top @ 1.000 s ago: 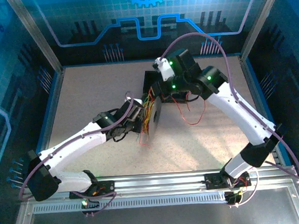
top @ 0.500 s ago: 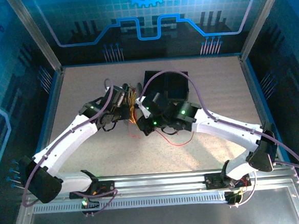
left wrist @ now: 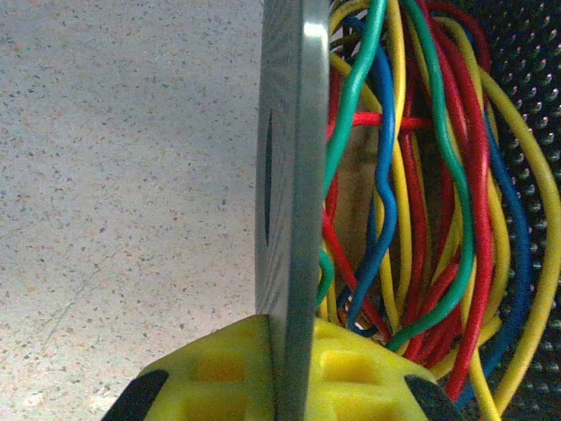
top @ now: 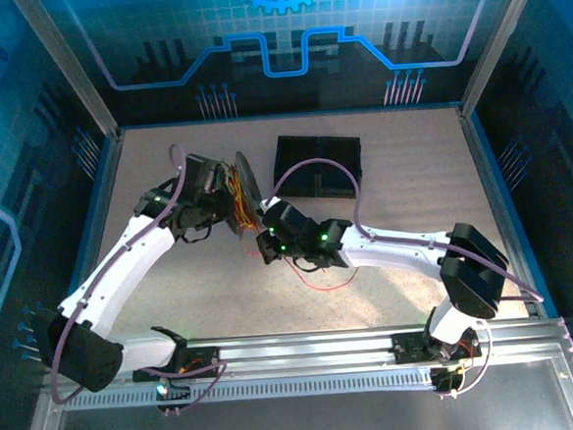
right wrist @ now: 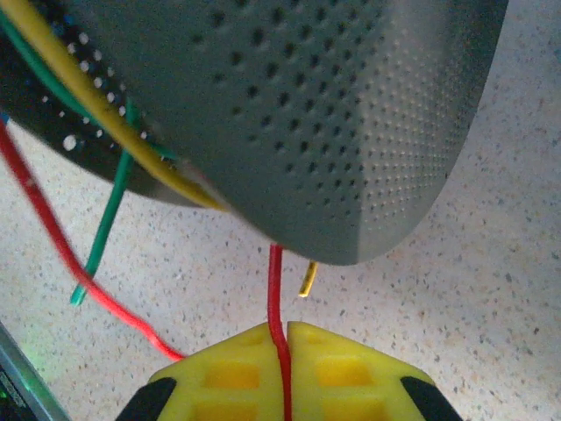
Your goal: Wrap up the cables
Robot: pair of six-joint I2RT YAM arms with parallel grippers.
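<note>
Red strand [right wrist: 277, 289]: runs down from under the spool's [right wrist: 307, 114] perforated dark flange straight into the right gripper's fingertips. Its slack lies in a thin loop [top: 323, 283] on the table [top: 413, 196], toward the near edge.
Right gripper [right wrist: 285, 368]: yellow pads clenched on that red strand. From above it sits [top: 266, 244] near the middle of the table, just beside the spool on its near side.
Left gripper [left wrist: 285, 368]: clamped onto the thin grey edge of one spool flange, a yellow pad [left wrist: 228, 368] on each side of the plate. From above it is [top: 224, 195] left of the table's centre.
Spool [top: 246, 181]: stands on edge in the left gripper, between the table's centre and its far left corner.
Cables [left wrist: 412, 219]: wound between the two flanges in loose, crossing turns of red, yellow, green and blue. From above they show as an orange-yellow bundle [top: 234, 201].
Loose ends: a green strand and a short yellow one hang free below the flange in the right wrist view.
Black tray [top: 341, 147]: lies at the middle of the far edge, apart from the spool. Its contents cannot be made out.
</note>
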